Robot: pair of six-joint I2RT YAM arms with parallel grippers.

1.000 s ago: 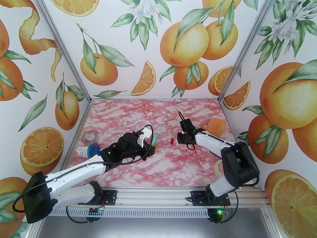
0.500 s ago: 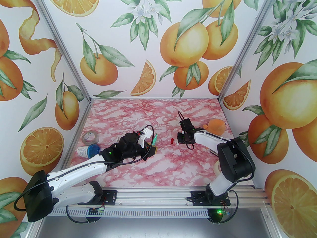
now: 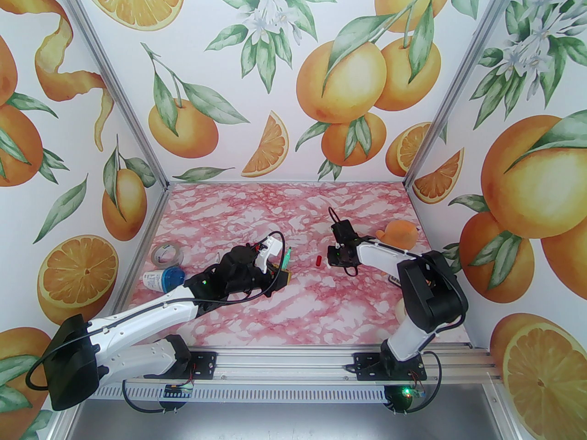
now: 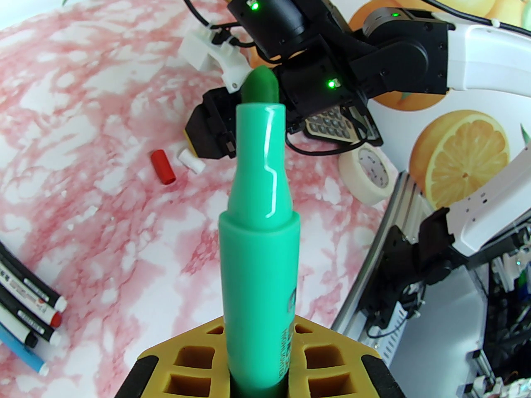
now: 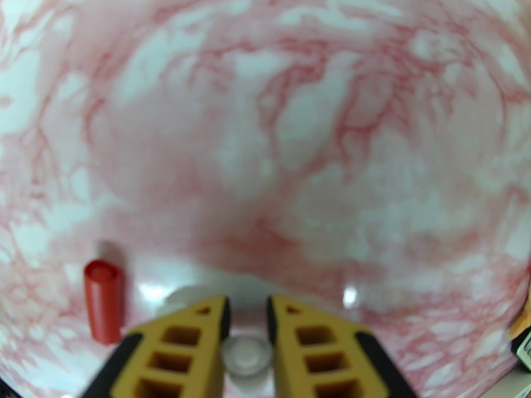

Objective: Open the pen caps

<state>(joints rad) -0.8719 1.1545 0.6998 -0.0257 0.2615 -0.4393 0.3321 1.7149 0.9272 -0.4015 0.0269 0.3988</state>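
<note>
**Hazards.** The felt tip of the green plastic marker pen (image 4: pixel 259 222) is exposed and is pointed upward. Ink could be transferred to the right claw or to the pink marbled desk (image 4: pixel 83 77) if the pen is swung or lowered carelessly. The short red plastic cap (image 5: pixel 103 301) lies loose on the desk just beside the right claw and could be rolled away if nudged.

**Claw state.** The left claw (image 4: pixel 259 330) is closed firmly on the green pen's barrel, which projects upward from between its fingers. The right claw's jaws are set narrowly apart, with the small white plastic cap (image 5: pixel 247 355) in the gap. Whether that cap is clamped cannot be determined. Several slim pens (image 4: pixel 29 309), apparently capped, are laid at the desk's left side.
</note>
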